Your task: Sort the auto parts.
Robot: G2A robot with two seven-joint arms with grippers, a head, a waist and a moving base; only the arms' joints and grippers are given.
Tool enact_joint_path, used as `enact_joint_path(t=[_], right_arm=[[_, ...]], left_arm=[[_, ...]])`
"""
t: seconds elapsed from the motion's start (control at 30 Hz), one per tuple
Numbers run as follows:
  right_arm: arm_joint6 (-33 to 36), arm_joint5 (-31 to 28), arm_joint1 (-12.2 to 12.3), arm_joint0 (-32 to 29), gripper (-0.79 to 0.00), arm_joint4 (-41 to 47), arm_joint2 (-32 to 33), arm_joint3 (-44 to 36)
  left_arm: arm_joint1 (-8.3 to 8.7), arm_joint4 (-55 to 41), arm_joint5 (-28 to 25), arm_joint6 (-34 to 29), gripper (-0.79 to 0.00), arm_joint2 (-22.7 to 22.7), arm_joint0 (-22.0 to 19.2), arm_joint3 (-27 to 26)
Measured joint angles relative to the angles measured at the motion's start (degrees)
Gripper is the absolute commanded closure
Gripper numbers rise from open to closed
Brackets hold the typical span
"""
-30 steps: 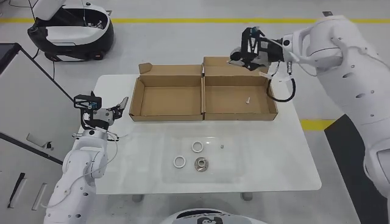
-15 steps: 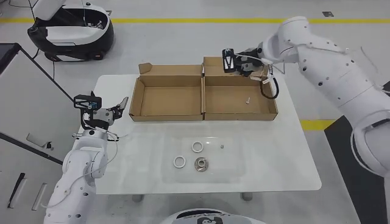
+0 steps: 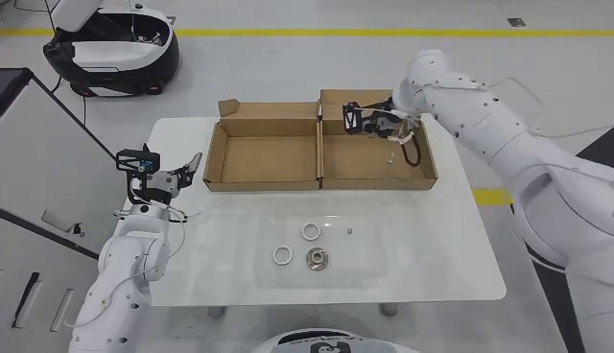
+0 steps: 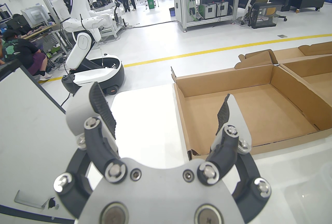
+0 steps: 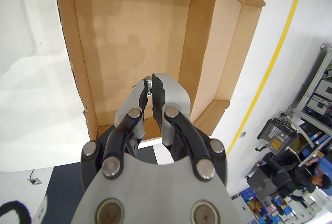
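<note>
Over the right box [image 3: 369, 166], near its far wall and about midway across, the right gripper [image 5: 150, 91] is clenched on a small screw [image 5: 148, 86]. It is pinched at the very fingertips, with threads showing between the pads. Another screw [image 3: 390, 158] already lies on that box's floor. The left gripper [image 4: 162, 96] is spread wide with nothing in it, at the left edge of the table [image 3: 432, 257], facing the left box. A ring [image 3: 311, 230], a second ring [image 3: 283, 254] and a gear-like part [image 3: 316, 258] sit unsorted on the table, nearer the robot.

Risks:
- The pinch is tip-only on a tiny threaded part, so the screw may slip or twist out early.
- The gripper looks well above the box floor. Let go from there, the screw may bounce or roll.

Lowering before release seems safer.
</note>
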Motion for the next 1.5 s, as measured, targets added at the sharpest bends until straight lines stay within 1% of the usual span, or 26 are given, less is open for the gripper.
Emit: enact_joint_path(t=[0.17, 0.27, 0.57, 0.77, 1.07, 1.5], right_arm=[[-0.3, 0.0, -3.5, -0.5, 0.000, -1.4, 0.0, 5.3], [-1.4, 0.0, -5.2, -0.9, 0.000, -2.9, 0.0, 7.9], [-6.0, 0.0, -9.0, -2.4, 0.000, -8.9, 0.0, 15.6], [-9.8, 0.0, -10.7, -3.6, 0.000, -13.1, 0.0, 19.8], [-14.4, 0.0, -12.5, -5.2, 0.000, -16.8, 0.0, 24.6], [-16.8, 0.0, -14.3, -6.6, 0.000, -20.1, 0.0, 27.5]], left_arm=[[0.00, 0.0, 0.0, 0.0, -0.785, 0.0, 0.0, 0.0], [0.00, 0.0, 0.0, 0.0, -0.785, 0.0, 0.0, 0.0], [0.00, 0.0, 0.0, 0.0, -0.785, 0.0, 0.0, 0.0], [0.00, 0.0, 0.0, 0.0, -0.785, 0.0, 0.0, 0.0], [0.00, 0.0, 0.0, 0.0, -0.785, 0.0, 0.0, 0.0], [0.00, 0.0, 0.0, 0.0, -0.785, 0.0, 0.0, 0.0]])
